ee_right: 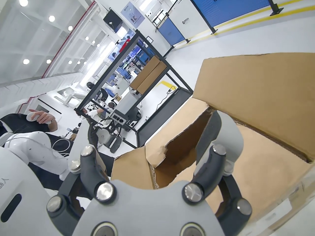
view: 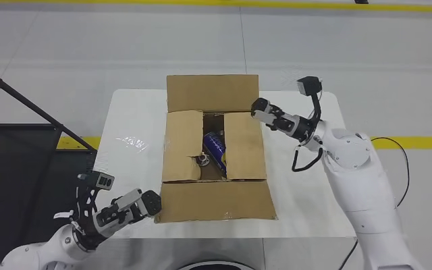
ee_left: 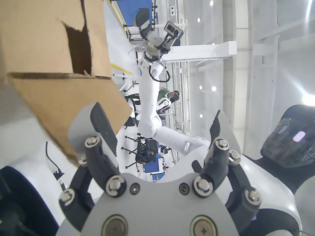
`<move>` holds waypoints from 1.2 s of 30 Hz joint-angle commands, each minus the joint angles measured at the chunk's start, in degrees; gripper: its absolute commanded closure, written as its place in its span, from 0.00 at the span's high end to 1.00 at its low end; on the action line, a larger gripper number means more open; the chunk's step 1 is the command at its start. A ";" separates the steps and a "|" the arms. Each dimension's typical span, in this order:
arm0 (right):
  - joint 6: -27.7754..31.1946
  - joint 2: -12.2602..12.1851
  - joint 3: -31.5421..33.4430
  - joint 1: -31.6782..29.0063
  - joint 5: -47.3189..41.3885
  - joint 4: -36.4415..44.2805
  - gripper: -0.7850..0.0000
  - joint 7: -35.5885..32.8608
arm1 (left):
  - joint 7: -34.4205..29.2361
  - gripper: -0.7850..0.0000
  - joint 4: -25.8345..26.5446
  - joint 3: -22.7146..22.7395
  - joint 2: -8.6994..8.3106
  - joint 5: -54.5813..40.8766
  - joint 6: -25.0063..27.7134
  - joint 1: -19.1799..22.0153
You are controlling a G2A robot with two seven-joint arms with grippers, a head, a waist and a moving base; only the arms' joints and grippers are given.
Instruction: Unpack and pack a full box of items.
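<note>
Cardboard box [view: 212, 91] sits mid-frame in the top view on the white surface [view: 128, 121]. Its far and near flaps are splayed outward, and its two inner flaps [view: 181, 145] lie nearly shut with a slot between them. The left tool [view: 152, 201], released with its fingers spread, is at the lower left by the corner of the near flap [view: 216, 200]. In its wrist view that corner appears to lie against one finger [ee_left: 103, 121]. The right tool [view: 257, 106], also released, is by the box's upper right corner.

Likely risks: pinching a flap by its corner may crease or tear the card, or drag the whole box across the surface. Reaching through the narrow slot could snag an inner flap.

Most contents are hidden under the inner flaps. In the slot are a blue cylindrical item [view: 216, 145] and a small round thing [view: 202, 160] that is hard to identify.
</note>
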State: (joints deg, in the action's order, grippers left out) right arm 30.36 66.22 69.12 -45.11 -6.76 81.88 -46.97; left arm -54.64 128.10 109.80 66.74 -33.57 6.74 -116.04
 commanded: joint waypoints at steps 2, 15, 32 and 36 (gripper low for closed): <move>-0.51 0.20 -0.52 0.84 3.68 -0.12 1.00 3.61 | -0.58 1.00 -0.76 0.73 0.13 0.08 1.98 -3.31; -4.80 0.35 -0.71 2.42 8.40 1.89 1.00 8.18 | -3.43 1.00 -7.03 -0.72 0.47 -1.14 8.74 -8.74; -11.66 1.33 -5.06 6.14 21.75 -5.09 1.00 15.46 | -8.01 1.00 -6.84 -4.03 -0.01 -6.13 8.04 -2.64; -14.39 1.87 -6.37 7.57 24.12 -9.53 1.00 18.05 | -6.96 1.00 -5.82 -3.99 -0.17 -5.69 6.98 -0.82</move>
State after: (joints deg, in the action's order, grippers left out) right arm 16.89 67.97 63.01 -37.92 16.88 73.48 -29.55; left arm -62.13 122.08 105.80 66.60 -39.45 13.97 -117.33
